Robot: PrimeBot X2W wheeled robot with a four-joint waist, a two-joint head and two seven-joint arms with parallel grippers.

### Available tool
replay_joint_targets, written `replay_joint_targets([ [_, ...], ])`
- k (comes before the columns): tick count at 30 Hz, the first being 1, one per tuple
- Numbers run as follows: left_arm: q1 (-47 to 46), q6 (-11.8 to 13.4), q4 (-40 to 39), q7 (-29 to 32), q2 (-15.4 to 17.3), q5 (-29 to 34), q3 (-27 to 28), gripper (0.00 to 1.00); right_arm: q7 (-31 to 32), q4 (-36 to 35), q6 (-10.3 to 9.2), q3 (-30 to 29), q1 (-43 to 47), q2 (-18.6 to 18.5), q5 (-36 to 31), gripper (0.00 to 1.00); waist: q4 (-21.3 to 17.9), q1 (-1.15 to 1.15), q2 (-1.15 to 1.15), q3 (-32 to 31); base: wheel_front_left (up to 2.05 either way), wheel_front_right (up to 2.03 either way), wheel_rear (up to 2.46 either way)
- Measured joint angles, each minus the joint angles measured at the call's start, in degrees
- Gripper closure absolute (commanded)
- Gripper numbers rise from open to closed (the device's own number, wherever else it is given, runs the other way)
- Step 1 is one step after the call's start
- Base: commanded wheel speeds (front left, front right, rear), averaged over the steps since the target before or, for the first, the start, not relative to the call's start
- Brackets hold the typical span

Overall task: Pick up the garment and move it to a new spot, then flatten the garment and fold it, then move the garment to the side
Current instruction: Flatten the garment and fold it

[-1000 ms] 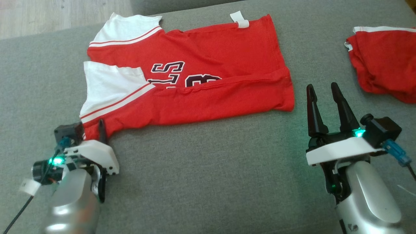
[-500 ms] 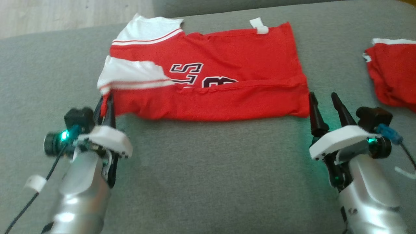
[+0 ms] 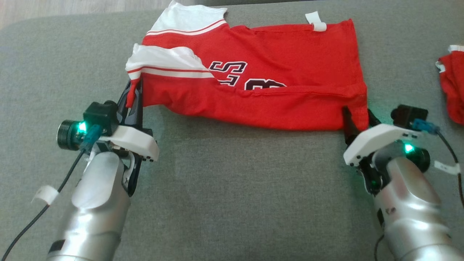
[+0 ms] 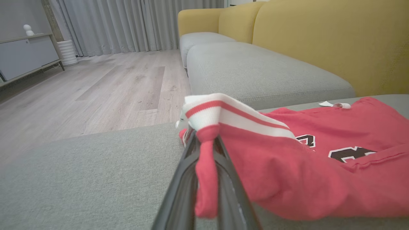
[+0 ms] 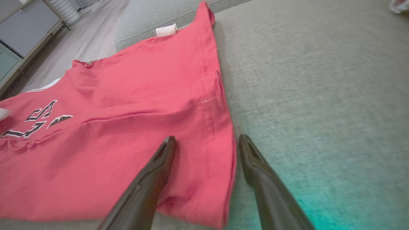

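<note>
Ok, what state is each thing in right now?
Jersey: partly folded on the grey sofa cushion, near-left corner lifted.
Left hand: shut on that lifted corner.
Right hand: open, fingers straddling the near-right hem corner.
Second red garment: crumpled, lying apart at the right.

Two red fabric garments: one red jersey with dark lettering (image 3: 290,54) and one crumpled red garment with white trim (image 3: 453,87). The jersey has two white red-striped sleeves, a far sleeve (image 3: 188,18) and a near sleeve (image 3: 163,58), and one white label tab (image 3: 316,21). Two dark-fingered grippers: left gripper (image 3: 132,87), right gripper (image 3: 358,115). One white ribbed pot (image 4: 67,51).
</note>
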Motion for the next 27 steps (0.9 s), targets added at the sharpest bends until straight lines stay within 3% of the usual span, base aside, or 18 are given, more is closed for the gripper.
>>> replay_joint_targets([
  [2, 0.04, 0.02, 0.00, 0.00, 0.02, 0.21, -0.08, 1.00, -0.08, 1.29, 0.00, 1.01, -1.20, 0.00, 0.26, 0.00, 0.16, 0.00, 0.00, 0.15, 0.00, 0.00, 0.00],
  [3, 0.05, 0.02, 0.00, 0.00, 0.04, 0.21, -0.09, 1.00, -0.10, 1.70, 0.00, 1.74, -1.68, 0.00, 1.12, 0.56, 0.21, 0.00, 0.00, 0.18, 0.00, 0.00, 0.00],
  [4, 0.11, 0.03, 0.02, 0.00, 0.07, 0.20, -0.11, 1.00, -0.35, 2.09, 0.00, 2.67, -2.02, -0.01, 1.79, 0.98, 0.20, 0.00, 0.00, 0.14, 0.00, 0.00, 0.00],
  [15, 3.26, 0.55, 0.93, 0.00, 0.25, -0.49, -0.13, 1.00, -6.47, 5.04, 0.00, 9.85, -1.99, -1.49, -0.18, 1.00, -0.89, 0.00, 0.00, -2.70, 0.00, 0.00, 0.00],
  [27, 11.31, -0.04, 1.65, 0.01, 0.26, -2.56, -0.98, 1.00, -3.54, 1.20, 0.01, 17.44, 3.74, -6.76, 5.14, 1.00, -1.98, -0.01, 0.00, -10.32, 0.00, 0.00, 0.00],
])
